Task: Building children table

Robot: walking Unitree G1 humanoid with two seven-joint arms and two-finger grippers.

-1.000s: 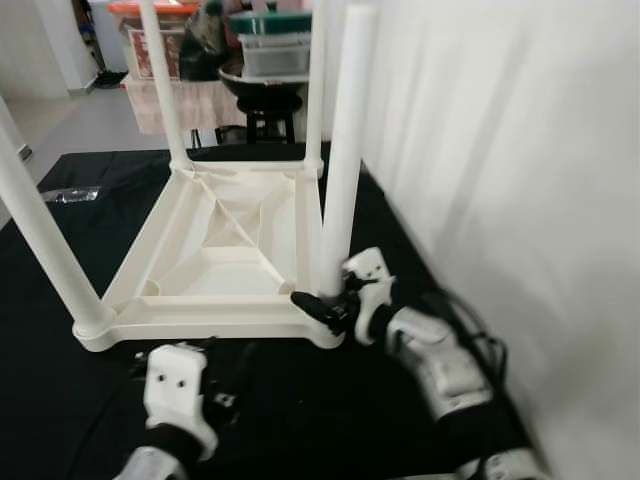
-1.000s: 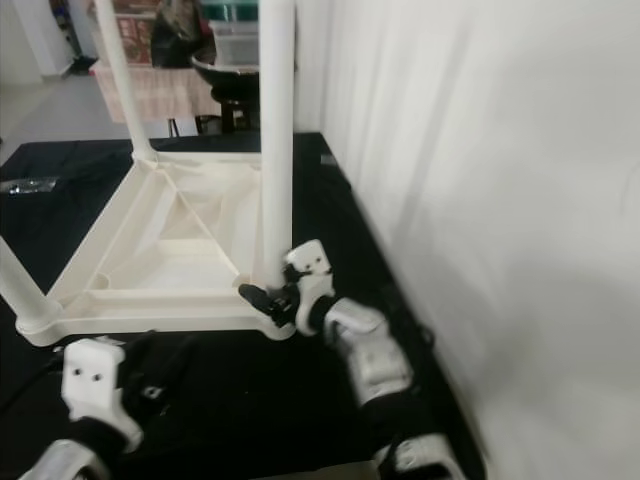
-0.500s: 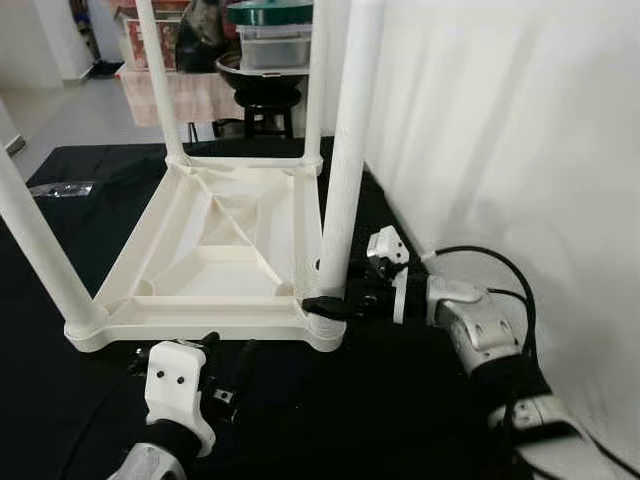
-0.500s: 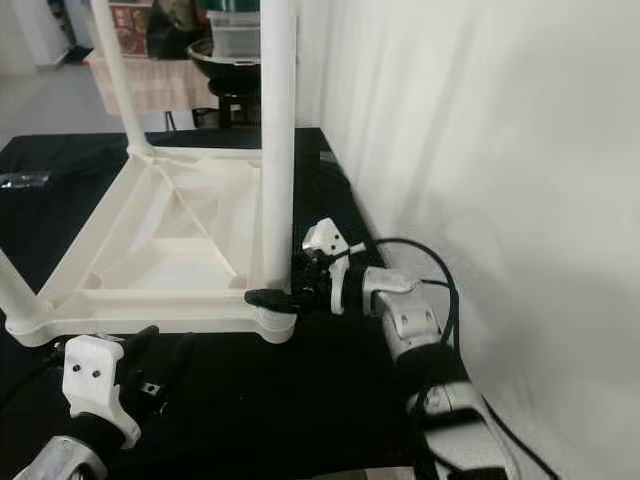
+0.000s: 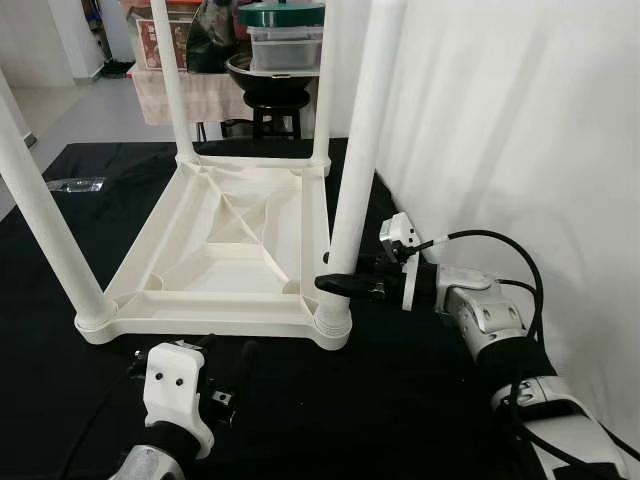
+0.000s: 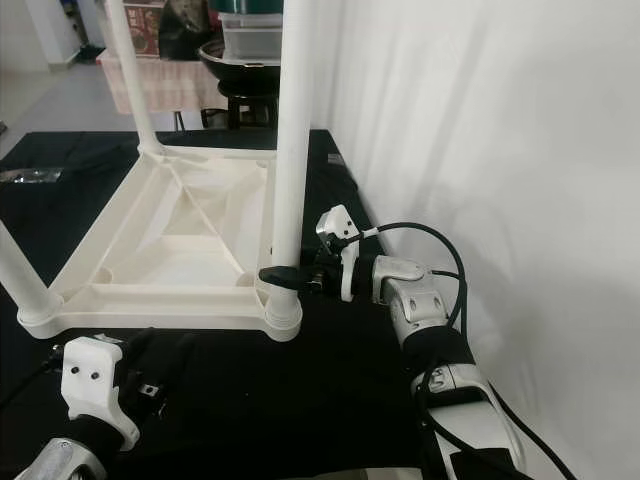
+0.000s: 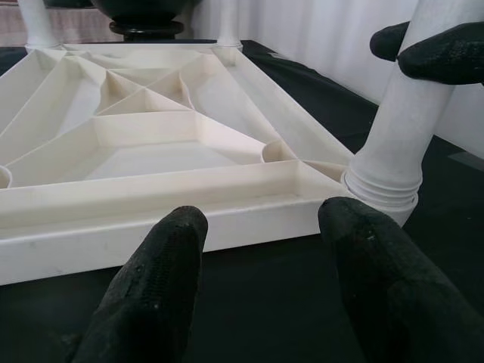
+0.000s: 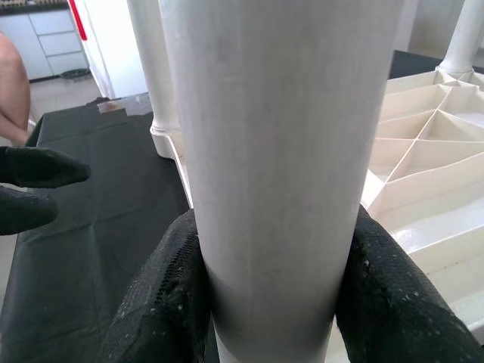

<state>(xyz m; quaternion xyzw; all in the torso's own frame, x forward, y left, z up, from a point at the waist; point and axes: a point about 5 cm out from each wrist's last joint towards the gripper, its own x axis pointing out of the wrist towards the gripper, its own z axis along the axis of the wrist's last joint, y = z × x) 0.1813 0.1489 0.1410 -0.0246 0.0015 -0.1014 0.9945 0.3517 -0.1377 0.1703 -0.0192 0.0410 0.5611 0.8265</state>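
A white plastic children's table point(image 5: 220, 250) lies upside down on a black cloth, its legs pointing up. My right gripper point(image 5: 345, 285) is shut on the near right leg point(image 5: 355, 170), just above its threaded base. In the right wrist view both fingers point(image 8: 162, 295) press against the leg point(image 8: 272, 151) from either side. My left gripper point(image 5: 222, 362) hovers open above the cloth in front of the table's near rim point(image 7: 151, 219), touching nothing. Three other legs stand at the near left point(image 5: 45, 215), far left point(image 5: 172, 80) and far right point(image 5: 325, 80).
A white curtain point(image 5: 520, 120) hangs close along the right side. A black stool with stacked bowls and containers point(image 5: 275, 70) stands behind the cloth. A small plastic bag point(image 5: 75, 184) lies at the cloth's left edge. My right arm's cable point(image 5: 500, 240) loops beside the curtain.
My right forearm has swung out to the right, and its gripper now holds the leg slightly higher than a second ago. The camera has shifted a little. The left gripper has stayed put.
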